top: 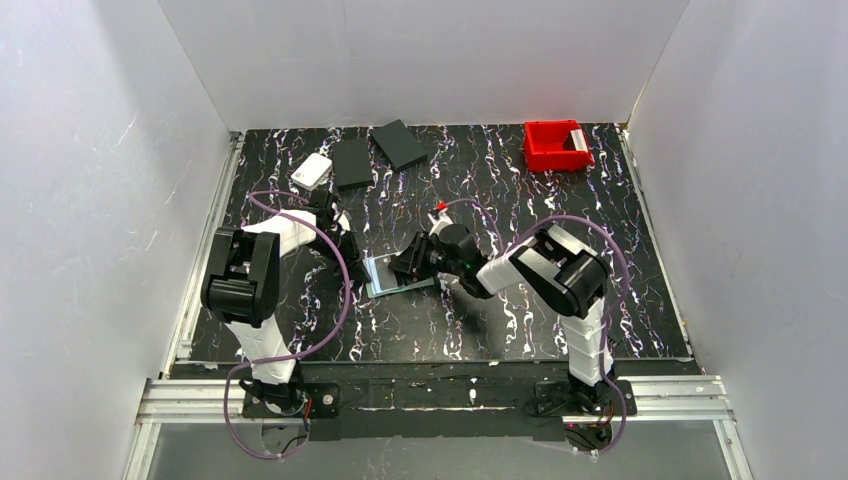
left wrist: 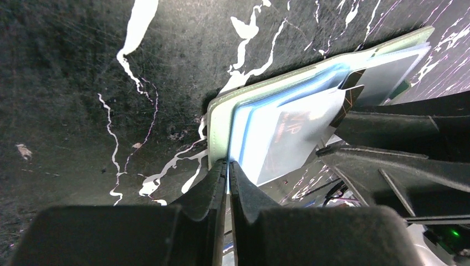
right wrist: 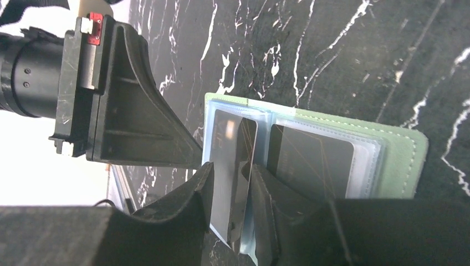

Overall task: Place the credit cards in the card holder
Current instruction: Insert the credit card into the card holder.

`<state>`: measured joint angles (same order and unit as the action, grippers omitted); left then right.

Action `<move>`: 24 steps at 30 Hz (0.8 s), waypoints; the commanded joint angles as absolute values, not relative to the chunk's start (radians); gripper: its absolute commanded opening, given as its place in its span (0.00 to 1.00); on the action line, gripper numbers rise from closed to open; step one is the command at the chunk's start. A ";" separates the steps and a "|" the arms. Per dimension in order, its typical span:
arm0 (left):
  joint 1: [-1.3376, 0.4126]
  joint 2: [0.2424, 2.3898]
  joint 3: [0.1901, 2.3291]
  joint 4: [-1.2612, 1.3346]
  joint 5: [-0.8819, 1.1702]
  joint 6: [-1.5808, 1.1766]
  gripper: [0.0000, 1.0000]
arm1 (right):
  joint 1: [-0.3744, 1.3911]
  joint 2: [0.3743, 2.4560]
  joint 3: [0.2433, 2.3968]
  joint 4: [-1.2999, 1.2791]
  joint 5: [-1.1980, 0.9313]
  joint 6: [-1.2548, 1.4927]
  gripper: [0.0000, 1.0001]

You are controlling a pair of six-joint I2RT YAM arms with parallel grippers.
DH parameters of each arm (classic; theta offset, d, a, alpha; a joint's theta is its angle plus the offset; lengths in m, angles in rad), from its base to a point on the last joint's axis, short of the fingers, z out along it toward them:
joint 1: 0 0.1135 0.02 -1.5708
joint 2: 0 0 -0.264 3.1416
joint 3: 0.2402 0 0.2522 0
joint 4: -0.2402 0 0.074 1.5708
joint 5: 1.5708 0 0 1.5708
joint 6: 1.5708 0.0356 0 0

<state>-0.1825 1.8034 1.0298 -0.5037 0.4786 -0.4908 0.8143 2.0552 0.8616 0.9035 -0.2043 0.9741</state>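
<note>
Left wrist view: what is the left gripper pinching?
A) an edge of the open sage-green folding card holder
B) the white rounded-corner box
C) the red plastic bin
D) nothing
A: the left gripper is shut on the near edge of the sage-green folding card holder, which lies open, clear pockets up, on the black marbled table.

Overhead view, two wrist close-ups, sharing card holder (left wrist: 219, 119)

Faint letters that look like "VIP" sit on the pale thin card (left wrist: 288, 130) inside the clear pocket of the sage-green folding card holder (left wrist: 220, 113). The white label (top: 578, 140) on the red plastic bin (top: 548, 150) is too small to read.
</note>
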 commanded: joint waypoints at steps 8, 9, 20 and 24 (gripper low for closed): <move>-0.207 1.820 1.023 -0.540 0.468 -0.445 0.03 | 0.797 1.970 1.003 0.373 -0.276 0.713 0.49; -0.208 1.819 1.022 -0.540 0.467 -0.445 0.03 | 0.793 1.966 1.005 0.371 -0.275 0.714 0.49; -0.211 1.824 1.022 -0.540 0.471 -0.442 0.03 | 0.762 2.007 1.001 0.496 -0.351 0.778 0.20; -0.216 1.828 1.023 -0.539 0.472 -0.443 0.02 | 0.770 2.034 1.006 0.538 -0.369 0.805 0.16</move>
<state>-0.1852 1.8034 1.0313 -0.5056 0.4808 -0.4629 0.7639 2.0018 0.9913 0.5068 -0.3443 0.7937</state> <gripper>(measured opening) 0.031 0.171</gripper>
